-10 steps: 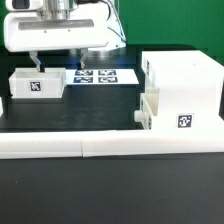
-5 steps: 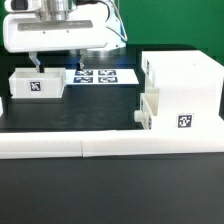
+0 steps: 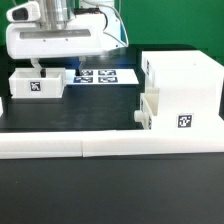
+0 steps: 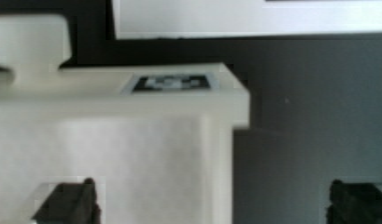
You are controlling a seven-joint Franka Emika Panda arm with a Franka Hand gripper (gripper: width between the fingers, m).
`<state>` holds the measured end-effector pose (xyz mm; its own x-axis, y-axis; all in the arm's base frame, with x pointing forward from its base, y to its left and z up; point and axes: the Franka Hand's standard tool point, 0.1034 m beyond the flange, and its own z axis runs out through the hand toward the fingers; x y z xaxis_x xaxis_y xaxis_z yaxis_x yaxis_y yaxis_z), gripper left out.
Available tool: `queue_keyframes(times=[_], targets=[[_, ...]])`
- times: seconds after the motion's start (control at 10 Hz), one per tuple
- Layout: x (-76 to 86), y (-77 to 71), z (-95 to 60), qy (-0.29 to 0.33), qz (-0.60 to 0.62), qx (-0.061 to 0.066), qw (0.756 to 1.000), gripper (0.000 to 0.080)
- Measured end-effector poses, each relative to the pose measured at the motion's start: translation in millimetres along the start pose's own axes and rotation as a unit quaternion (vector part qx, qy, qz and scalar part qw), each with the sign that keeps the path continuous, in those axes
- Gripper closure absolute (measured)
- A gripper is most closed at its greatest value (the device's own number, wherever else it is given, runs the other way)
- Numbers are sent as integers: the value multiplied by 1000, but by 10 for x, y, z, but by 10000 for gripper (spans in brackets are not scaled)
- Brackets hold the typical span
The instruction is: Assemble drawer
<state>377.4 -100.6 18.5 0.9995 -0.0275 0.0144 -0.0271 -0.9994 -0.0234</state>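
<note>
The gripper (image 3: pixel 57 66) is hanging just above the loose tray (image 3: pixel 35 86), its jaws spread wide and holding nothing. The tray is sitting on the black table (image 3: pixel 100 112) toward the exterior view's left, just beside the marker board (image 3: pixel 100 76) and well apart from the housing (image 3: pixel 185 85), which is standing at the exterior view's right. A second tray (image 3: pixel 148 108) appears to be sitting already in the housing's open front. The relation that matters is showing in the wrist view: the tray is lying directly under the gripper but off centre. One of the dark fingertips (image 4: pixel 67 200) is hanging over the tray's body and the other over bare table beyond the tray's side. The side wall is therefore running between the jaws rather than the whole tray. The knob (image 4: pixel 28 45) is marking one end, and the tag (image 4: pixel 170 83) is lying on the upright end face near it. The tray's long axis seems to be running from that knob back toward the fingers, roughly across the line joining them. I am judging that a straight descent would be pinching this one wall, not spanning the tray. Whether the fingers are clearing the rim yet I cannot tell.
</note>
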Motion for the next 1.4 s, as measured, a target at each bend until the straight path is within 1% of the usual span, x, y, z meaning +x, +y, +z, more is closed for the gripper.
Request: queue_keyframes(times=[0.3, 0.6, 0.7, 0.8, 0.9, 1.0, 1.1, 1.2, 1.4], targets=[[-85, -15, 112, 5, -4, -7, 1000, 151], [-110, -22, 142, 4, -4, -7, 1000, 151], [-109, -22, 142, 4, -4, -7, 1000, 301], [-107, -21, 141, 4, -4, -7, 1000, 301], [-106, -21, 141, 4, -4, -8, 1000, 481], [-106, -21, 141, 5, -4, -8, 1000, 617], [-106, -21, 141, 5, -4, -8, 1000, 617], [-106, -21, 141, 5, -4, -8, 1000, 758], [-106, -21, 141, 5, -4, -8, 1000, 758]])
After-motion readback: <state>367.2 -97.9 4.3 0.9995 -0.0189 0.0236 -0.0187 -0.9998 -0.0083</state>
